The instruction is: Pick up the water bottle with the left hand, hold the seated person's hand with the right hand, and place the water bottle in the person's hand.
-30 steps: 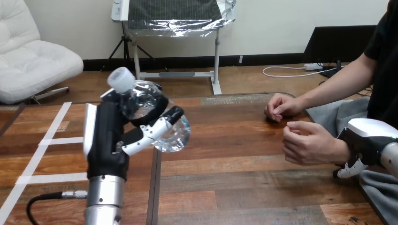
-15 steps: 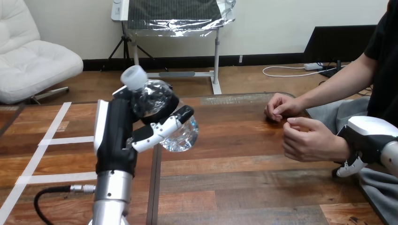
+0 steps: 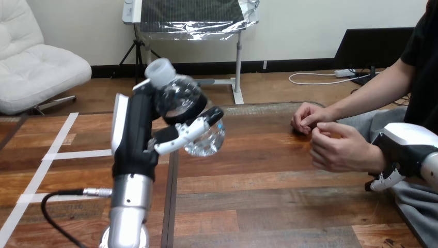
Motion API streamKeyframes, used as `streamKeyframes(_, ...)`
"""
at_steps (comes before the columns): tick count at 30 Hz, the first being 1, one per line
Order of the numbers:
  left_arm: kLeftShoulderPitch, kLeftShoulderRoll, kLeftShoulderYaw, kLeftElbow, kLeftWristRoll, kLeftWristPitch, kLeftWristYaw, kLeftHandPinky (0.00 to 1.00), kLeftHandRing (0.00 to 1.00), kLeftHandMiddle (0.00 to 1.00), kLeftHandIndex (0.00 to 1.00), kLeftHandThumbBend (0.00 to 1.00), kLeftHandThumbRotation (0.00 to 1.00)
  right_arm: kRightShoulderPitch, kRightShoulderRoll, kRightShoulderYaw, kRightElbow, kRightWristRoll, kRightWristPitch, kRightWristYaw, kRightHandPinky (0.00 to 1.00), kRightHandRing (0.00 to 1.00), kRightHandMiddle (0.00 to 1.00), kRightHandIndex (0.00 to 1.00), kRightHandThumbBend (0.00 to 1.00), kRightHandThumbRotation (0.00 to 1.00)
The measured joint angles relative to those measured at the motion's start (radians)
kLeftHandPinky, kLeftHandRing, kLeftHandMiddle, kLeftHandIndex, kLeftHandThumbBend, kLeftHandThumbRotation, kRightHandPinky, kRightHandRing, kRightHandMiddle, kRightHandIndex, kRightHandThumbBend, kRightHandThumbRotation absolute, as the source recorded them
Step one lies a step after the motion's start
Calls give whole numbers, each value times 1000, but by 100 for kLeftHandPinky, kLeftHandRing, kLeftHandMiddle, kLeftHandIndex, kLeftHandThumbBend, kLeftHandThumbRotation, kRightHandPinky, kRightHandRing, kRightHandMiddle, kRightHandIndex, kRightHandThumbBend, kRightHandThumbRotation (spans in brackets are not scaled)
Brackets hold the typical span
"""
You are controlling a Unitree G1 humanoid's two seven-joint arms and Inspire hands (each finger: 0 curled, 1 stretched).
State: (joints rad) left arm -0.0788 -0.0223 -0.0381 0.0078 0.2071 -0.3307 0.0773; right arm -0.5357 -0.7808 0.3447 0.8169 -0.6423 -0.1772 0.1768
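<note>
Water bottle (image 3: 188, 111) aloft in left hand (image 3: 137, 139)

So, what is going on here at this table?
The robot's left hand grips a clear water bottle and holds it in the air above the wooden table, cap uppermost and tilted. A person sits at the right. The robot's right hand is at the wrist of the person's nearer hand; whether it grips cannot be told. The person's other hand lies beyond it. The bottle is not yet handed over.
</note>
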Motion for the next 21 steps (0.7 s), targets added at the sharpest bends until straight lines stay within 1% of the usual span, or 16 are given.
streamKeyframes(8,-35,-14,-25,8,5,16,4,38,39,40,48,62,0,18,-16,-6,-60,0,8,13,25,33,42,44,73,0)
streamKeyframes(13,-55,-21,-41,23,5,27,4,38,39,40,48,61,0,31,-19,-10,-107,0,27,23,24,32,41,44,73,0)
streamKeyframes(21,-77,-20,-77,46,6,42,4,38,39,40,48,61,0,56,-27,-32,-165,8,28,32,20,28,37,42,74,0)
